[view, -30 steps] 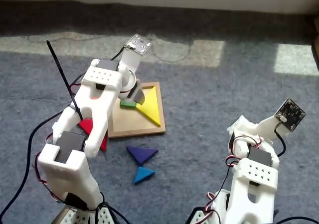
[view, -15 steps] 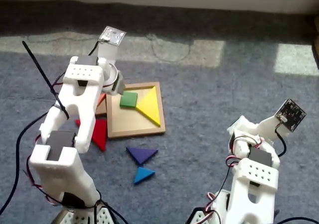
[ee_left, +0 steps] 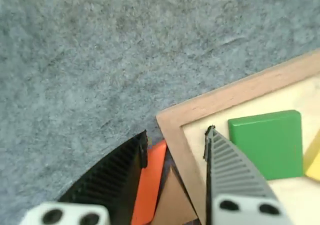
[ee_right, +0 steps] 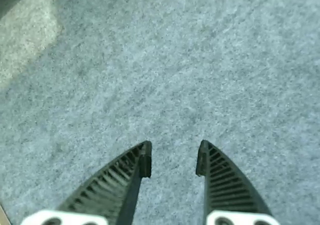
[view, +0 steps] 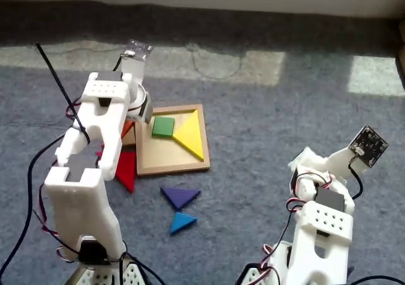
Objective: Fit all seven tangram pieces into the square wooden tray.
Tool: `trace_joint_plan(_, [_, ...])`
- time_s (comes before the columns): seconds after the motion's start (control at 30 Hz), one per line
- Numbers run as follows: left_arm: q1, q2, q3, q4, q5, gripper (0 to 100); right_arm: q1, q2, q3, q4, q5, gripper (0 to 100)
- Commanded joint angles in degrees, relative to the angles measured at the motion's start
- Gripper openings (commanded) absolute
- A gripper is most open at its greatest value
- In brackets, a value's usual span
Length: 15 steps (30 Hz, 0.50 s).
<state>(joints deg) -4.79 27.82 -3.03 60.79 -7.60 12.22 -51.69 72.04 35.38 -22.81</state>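
Note:
The square wooden tray (view: 166, 164) lies on the grey carpet and holds a green square (view: 163, 126) and a yellow triangle (view: 190, 138). My left gripper (view: 143, 110) hangs over the tray's left edge, near its far corner. In the left wrist view the left gripper (ee_left: 176, 135) is open and straddles the tray rim (ee_left: 171, 130). An orange piece (ee_left: 156, 177) and a tan piece (ee_left: 173, 202) lie between its fingers, and the green square (ee_left: 267, 144) is just inside the rim. My right gripper (ee_right: 173, 156) is open over bare carpet.
A red triangle (view: 126, 168) lies left of the tray, partly under the left arm. A purple triangle (view: 180, 196) and a small blue triangle (view: 182, 221) lie in front of the tray. The right arm (view: 323, 218) stands at the lower right.
The left gripper has moved away from the green square inside the tray and swung left to the tray's left edge. The right arm has not moved.

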Motion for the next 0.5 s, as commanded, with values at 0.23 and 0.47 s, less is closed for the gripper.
trace_joint_plan(0.23, [5.93, 4.44, -13.14, 8.09, 0.26, 19, -0.66, -1.1, -0.22, -1.54, -0.09, 15.7])
trace_joint_plan(0.47, [9.89, 4.44, -13.41, 7.91, -1.32, 19, -0.66, -1.1, -0.22, -1.54, -0.09, 15.7])
